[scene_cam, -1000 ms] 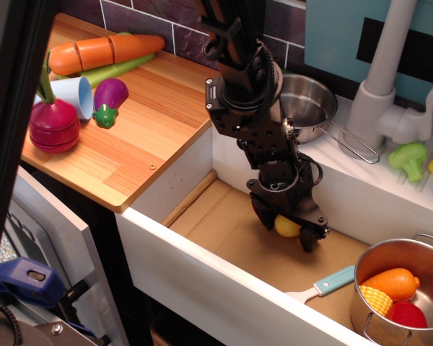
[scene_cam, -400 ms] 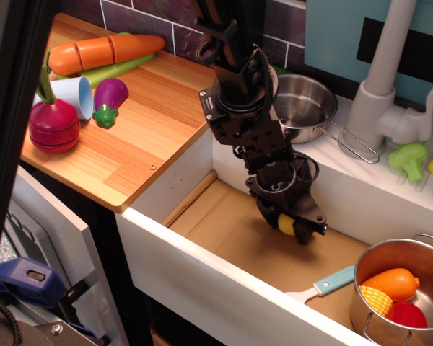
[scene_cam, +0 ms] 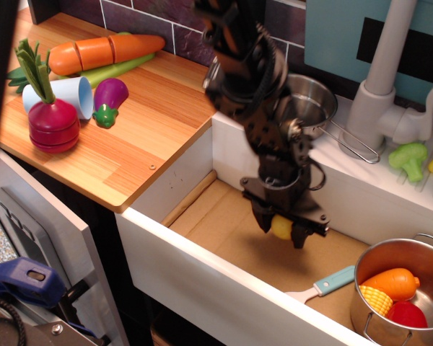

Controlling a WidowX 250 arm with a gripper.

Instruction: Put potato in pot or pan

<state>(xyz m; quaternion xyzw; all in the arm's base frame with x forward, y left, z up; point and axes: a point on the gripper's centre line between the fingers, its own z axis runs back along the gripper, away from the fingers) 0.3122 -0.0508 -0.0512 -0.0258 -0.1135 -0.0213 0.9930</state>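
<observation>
Over on the left, the wooden counter point(scene_cam: 130, 137) carries a toy radish point(scene_cam: 53, 122), a pale blue cup point(scene_cam: 72, 92), a purple eggplant point(scene_cam: 110, 99) and, toward the wall, a sliced carrot point(scene_cam: 105, 52) lying on something green. None of it matters to the job.

In the middle, the black gripper point(scene_cam: 281, 229) hangs down into the white sink point(scene_cam: 202, 277), its jaws pinching the potato point(scene_cam: 281, 227) between them. The potato looks clear of the brown floor of the sink, though from where I stand I cannot tell by how much. Just behind the arm, up on the sink's back ledge, sits the shallow steel pan point(scene_cam: 309, 104), its wire handle pointing right toward the tap point(scene_cam: 390, 79) (the arm hides much of the pan's left side).

What worries me: the potato is glossy and lumpy, held by narrow fingers, so it could squirt out on the lift. It also has to clear the sink's back wall, and a knock there could free it. A high release might bounce it off the shallow pan.

Farther right, a spatula point(scene_cam: 323, 284) lies in the sink beside the taller steel pot point(scene_cam: 390, 306), already full of toy vegetables, a wrong destination close at hand.

I can read no brand or writing anywhere.
</observation>
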